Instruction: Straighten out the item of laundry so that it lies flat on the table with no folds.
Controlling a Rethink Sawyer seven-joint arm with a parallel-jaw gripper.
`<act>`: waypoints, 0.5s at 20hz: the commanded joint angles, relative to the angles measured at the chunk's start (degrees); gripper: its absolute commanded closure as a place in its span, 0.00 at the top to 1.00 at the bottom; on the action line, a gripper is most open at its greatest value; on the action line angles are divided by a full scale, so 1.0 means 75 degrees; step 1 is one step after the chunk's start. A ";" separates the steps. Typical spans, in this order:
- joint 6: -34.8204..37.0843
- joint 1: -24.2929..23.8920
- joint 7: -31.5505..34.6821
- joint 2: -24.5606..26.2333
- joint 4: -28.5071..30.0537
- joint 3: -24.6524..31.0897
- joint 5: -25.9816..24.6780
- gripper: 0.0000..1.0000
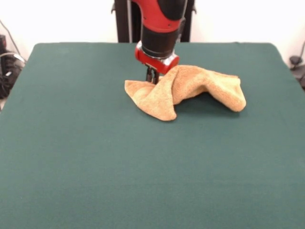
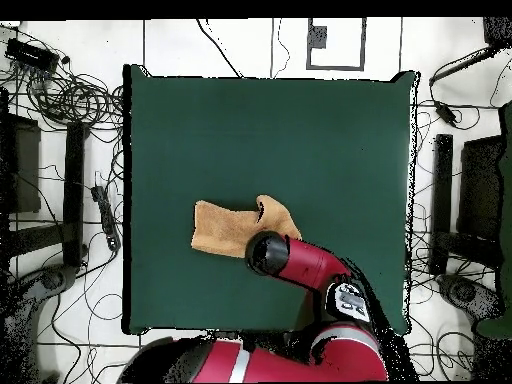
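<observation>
Table [image 1: 71,157] first, since it fills most of what we see: a big rectangle covered in dark green felt-like cloth, with bare green all around the one thing lying on it. From overhead we can also see the pale floor [image 2: 60,150] around it, littered with black cables.

Next biggest is the arm [image 1: 159,28], red and black, coming down from the far side in the front view. From overhead it reaches from the robot's base at the bottom edge up to the towel, and its black wrist end covers part of the cloth.

Then the towel [image 1: 190,88], orange-tan terry, sitting a bit beyond the table's middle toward the robot's side. We see it's nowhere near flat: it's bunched up, with a ridge of cloth raised along the top, a fold hanging down to a point at the front, and another lobe rolled over on the right of the front view. From overhead it reads as a rough rectangle with one corner flipped up.

Smallest bit is the gripper [image 1: 152,76], poking down at the towel's far edge, right against the raised fold. We honestly can't tell whether it's pinching the cloth or not.
</observation>
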 commanded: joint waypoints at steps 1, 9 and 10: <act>-0.1062 -0.0191 0.0711 0.2127 -0.0840 0.0430 -0.0224 0.00; -0.0304 -0.0300 0.0381 0.1333 -0.0504 0.0096 -0.0532 0.00; -0.0190 -0.0336 0.0307 0.1215 -0.0463 0.0045 -0.0604 0.00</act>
